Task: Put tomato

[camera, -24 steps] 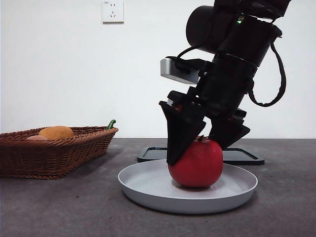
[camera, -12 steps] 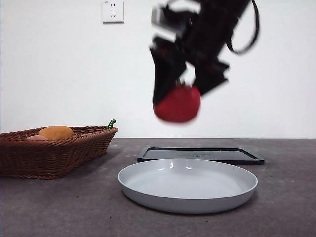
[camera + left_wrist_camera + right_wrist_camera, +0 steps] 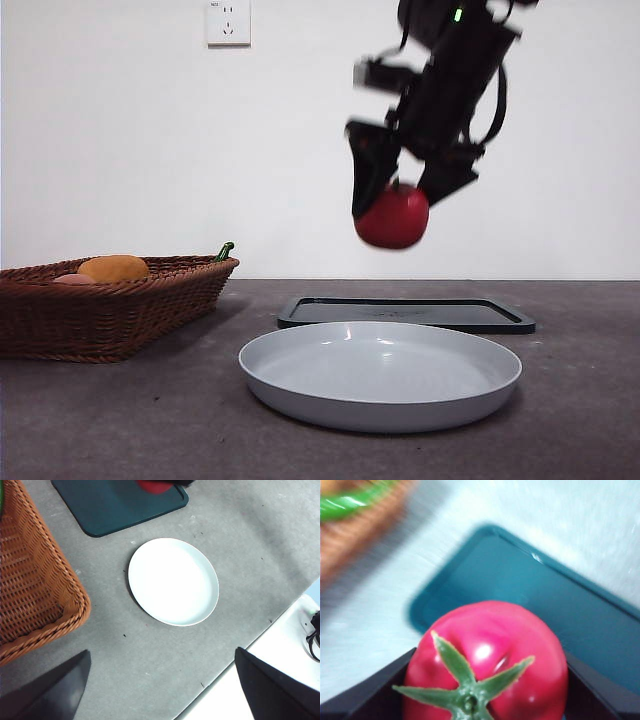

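Black jaws of our right gripper (image 3: 398,195) close on either side of the glossy red round tomato (image 3: 392,216), which we hold in the air well above the shallow white round plate (image 3: 380,375) and the dark flat rectangular tray (image 3: 405,312) behind it. Its skin shines, and a green star-shaped calyx (image 3: 462,680) crowns it. Our left gripper (image 3: 160,690) hangs high over the table with its jaws spread wide and nothing between them, near the brown woven wicker basket (image 3: 110,300).

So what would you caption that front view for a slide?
Right gripper holds the tomato in the air above the grey plate.
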Robot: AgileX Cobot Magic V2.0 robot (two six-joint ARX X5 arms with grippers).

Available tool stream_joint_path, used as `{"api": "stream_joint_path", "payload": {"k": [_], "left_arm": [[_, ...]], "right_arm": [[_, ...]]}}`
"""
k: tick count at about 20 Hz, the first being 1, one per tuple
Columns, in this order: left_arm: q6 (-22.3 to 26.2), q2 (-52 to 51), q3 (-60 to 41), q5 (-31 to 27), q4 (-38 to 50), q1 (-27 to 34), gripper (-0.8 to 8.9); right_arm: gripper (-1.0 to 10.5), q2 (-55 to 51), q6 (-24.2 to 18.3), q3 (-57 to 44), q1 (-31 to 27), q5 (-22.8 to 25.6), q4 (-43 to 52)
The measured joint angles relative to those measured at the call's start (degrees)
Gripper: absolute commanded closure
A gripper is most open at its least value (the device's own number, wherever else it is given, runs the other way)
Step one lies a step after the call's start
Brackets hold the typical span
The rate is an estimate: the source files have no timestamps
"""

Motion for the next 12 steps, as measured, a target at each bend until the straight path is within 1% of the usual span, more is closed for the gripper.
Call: {"api": "stream_joint_path", "payload": {"k": [6,12], "left_arm": [[0.0,0.0,0.0,0.0,0.0,0.0,3.45],[0.0,-0.4,0.0,0.0,0.0,0.0,3.45]], "right_arm": [[7.3,10.9,-0.5,7.6,-2.3,-0.1,0.7],[7.3,14.2,-0.5,8.3,-4.0,-0.2,1.3]]}}
